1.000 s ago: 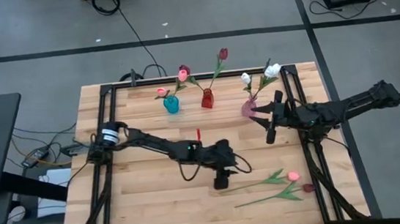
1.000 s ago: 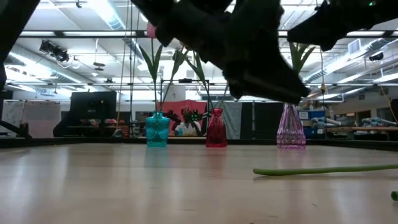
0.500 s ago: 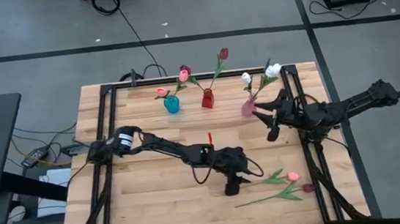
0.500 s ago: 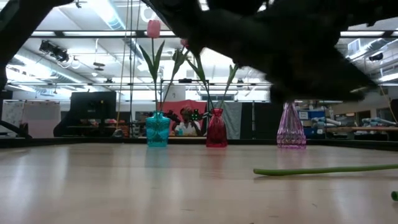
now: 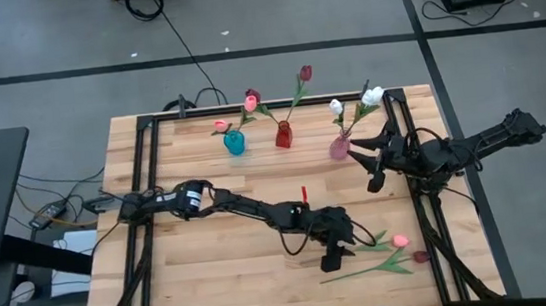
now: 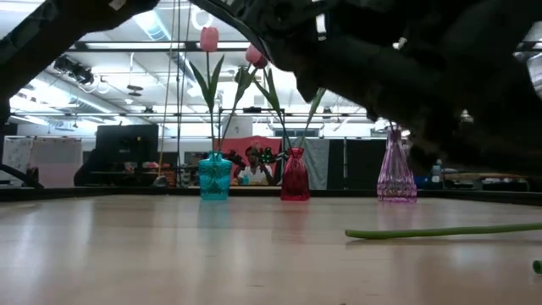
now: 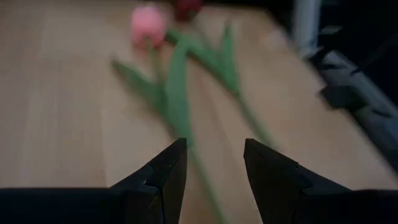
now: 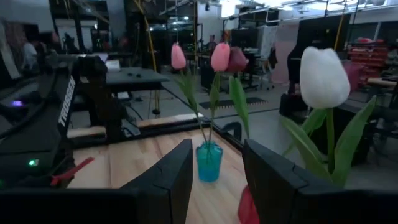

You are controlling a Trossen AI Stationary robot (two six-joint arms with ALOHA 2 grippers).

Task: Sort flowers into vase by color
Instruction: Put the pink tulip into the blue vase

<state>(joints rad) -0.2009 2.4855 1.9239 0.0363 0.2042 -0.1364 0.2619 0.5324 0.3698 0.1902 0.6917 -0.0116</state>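
Two tulips lie flat on the table near its right, near corner: one with a pink head [image 5: 399, 240], one with a dark red head [image 5: 421, 256]. Their green stems [image 7: 180, 106] run leftward. My left gripper [image 5: 332, 259] is open and hovers at the stems' free ends; in the left wrist view [image 7: 214, 168] the stems lie ahead between the fingers, untouched. My right gripper [image 5: 375, 180] is open and empty, beside the pink glass vase [image 5: 339, 148] that holds white tulips [image 5: 372, 95]. The teal vase [image 5: 235, 143] holds pink tulips, and the red vase [image 5: 282, 135] holds dark red ones.
The three vases stand in a row near the table's far edge. A black metal frame [image 5: 152, 185] runs along the table's left and right sides. Bare wood lies in the table's middle and near left. The right arm reaches in over the right rail.
My left gripper has travelled toward the table's right and near edges, from the table's middle to the ends of the lying tulips' stems, staying open. The flowers and vases have not moved.
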